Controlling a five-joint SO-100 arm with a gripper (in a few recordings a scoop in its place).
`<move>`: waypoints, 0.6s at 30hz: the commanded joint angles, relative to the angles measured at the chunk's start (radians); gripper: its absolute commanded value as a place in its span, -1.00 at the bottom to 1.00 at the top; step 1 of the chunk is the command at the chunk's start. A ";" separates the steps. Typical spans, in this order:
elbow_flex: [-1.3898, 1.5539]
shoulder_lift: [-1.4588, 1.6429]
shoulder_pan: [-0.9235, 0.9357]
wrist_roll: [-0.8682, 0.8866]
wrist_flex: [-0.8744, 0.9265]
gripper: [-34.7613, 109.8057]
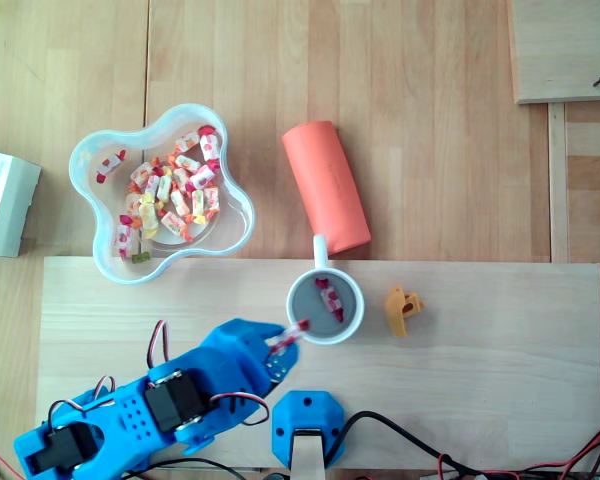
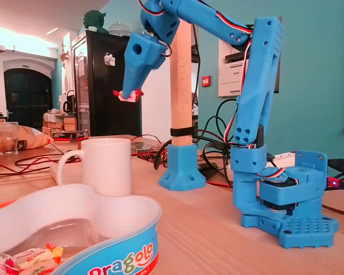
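White mug [image 1: 361, 310] containing one sweet [image 1: 329, 296], blue end effector [image 1: 285, 342] pinching wrapped candy [image 1: 293, 334]

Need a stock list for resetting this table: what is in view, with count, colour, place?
wavy plastic bowl: one, white-blue, overhead upper left
wrapped candies: many, red-yellow-white, in bowl
ceramic mug: one, white, centre of board
loose wrapped candy: one, red-white, inside mug
smooth cylinder: one, salmon, lying beyond mug
small plastic piece: one, yellow-orange, right of mug
wooden board: one, pale, under mug
held wrapped candy: one, red-white, in gripper beside mug
plastic gripper: one, blue, shut on that candy
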 commanded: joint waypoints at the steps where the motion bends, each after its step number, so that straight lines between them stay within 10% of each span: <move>1: 0.002 -0.005 0.018 0.026 -0.104 -0.55; 18: 0.124 -0.153 -0.077 0.112 -0.318 -0.55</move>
